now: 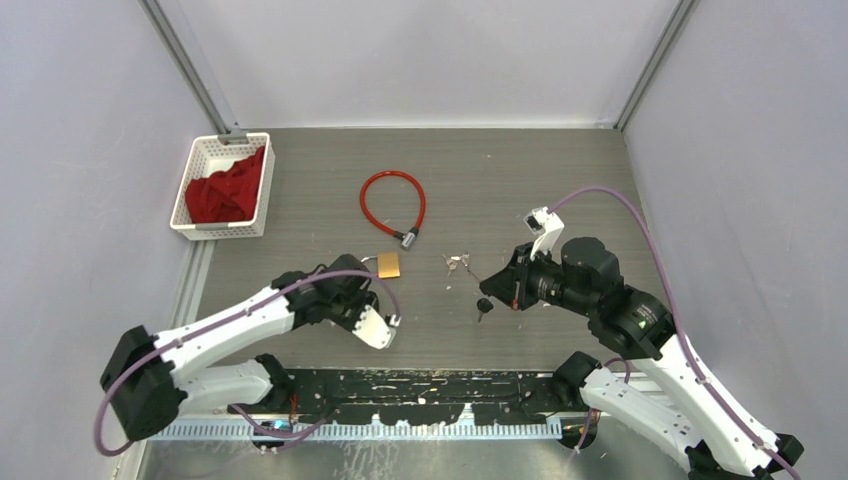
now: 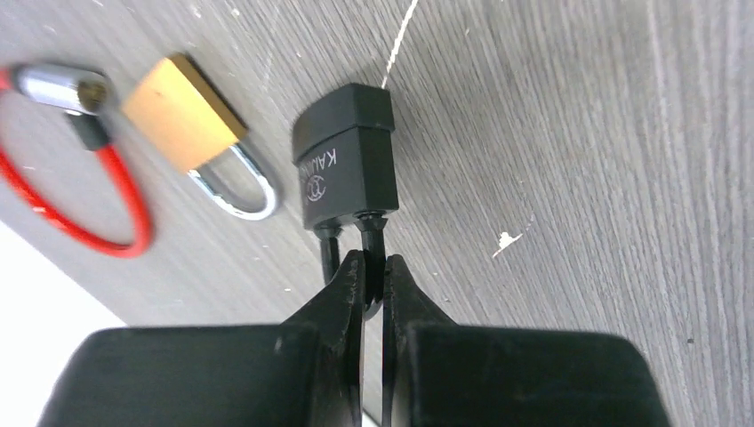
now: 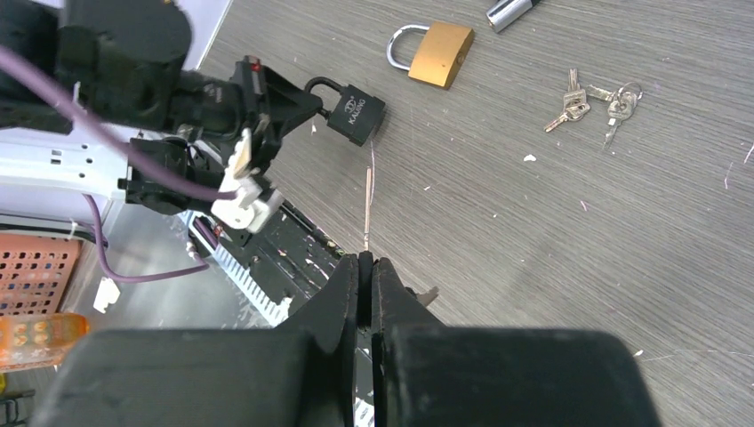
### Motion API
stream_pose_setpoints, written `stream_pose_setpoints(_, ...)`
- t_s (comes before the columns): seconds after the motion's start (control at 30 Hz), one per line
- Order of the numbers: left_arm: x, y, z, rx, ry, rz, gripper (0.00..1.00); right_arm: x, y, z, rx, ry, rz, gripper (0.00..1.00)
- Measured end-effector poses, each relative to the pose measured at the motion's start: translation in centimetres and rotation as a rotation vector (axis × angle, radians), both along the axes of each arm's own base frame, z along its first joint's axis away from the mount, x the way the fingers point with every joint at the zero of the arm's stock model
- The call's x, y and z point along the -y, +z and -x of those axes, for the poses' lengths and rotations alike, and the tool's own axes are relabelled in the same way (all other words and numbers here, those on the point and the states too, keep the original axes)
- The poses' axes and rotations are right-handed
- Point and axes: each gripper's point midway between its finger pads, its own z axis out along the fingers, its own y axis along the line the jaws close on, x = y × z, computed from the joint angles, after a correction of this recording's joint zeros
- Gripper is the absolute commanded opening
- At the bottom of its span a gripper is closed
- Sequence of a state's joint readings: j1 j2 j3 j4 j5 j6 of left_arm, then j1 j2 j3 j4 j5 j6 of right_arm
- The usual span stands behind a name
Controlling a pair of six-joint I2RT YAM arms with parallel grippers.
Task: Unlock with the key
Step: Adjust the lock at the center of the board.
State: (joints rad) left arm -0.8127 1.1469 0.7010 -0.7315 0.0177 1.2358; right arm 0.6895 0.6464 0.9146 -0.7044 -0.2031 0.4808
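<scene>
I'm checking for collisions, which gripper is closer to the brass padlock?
Left. The left gripper, shut on the shackle of the black padlock, sits right beside the brass padlock; the right gripper, holding a key, is well off to its right.

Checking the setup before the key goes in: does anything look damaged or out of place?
Nothing stands out. The left gripper holds the black padlock by its shackle, the right gripper holds a key, and the table shows only small white flecks.
</scene>
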Motion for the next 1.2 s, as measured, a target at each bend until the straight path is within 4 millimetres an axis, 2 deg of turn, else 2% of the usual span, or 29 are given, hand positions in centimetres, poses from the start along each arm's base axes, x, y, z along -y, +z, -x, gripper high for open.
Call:
stream_pose_setpoints(0.13, 0.7, 1.5, 1.3, 0.062, -0.063, 0.033, 0.00, -0.1, 0.0, 0.0, -0.003, 0.003, -0.001, 0.01)
stream_pose_setpoints(0.27, 0.5, 1.0, 2.6, 0.056, -0.088, 0.000, 0.00, -0.1, 0.1, 0.1, -0.006, 0.003, -0.013, 0.01)
stream_pose_setpoints(0.43, 0.8, 0.9, 2.8, 0.078, -0.106, -0.028, 0.01, -0.1, 0.1, 0.3, -0.008, 0.002, -0.024, 0.01)
stream_pose_setpoints(0.5, 1.0, 0.8, 2.9, 0.089, -0.118, -0.054, 0.02, -0.1, 0.1, 0.4, -0.006, 0.002, -0.028, 0.01)
stream_pose_setpoints(0.83, 4.4, 1.0, 2.1, 0.166, -0.160, -0.168, 0.09, 0.0, 0.2, 0.6, 0.004, 0.006, -0.038, 0.01)
stream_pose_setpoints(0.97, 5.2, 1.1, 1.7, 0.197, -0.158, -0.209, 0.15, 0.1, 0.3, 0.7, 0.006, 0.008, -0.041, 0.01)
stream_pose_setpoints(1.2, 7.1, 2.8, 1.0, 0.253, -0.150, -0.202, 0.18, 0.1, 0.4, 0.8, 0.012, 0.010, -0.046, 0.01)
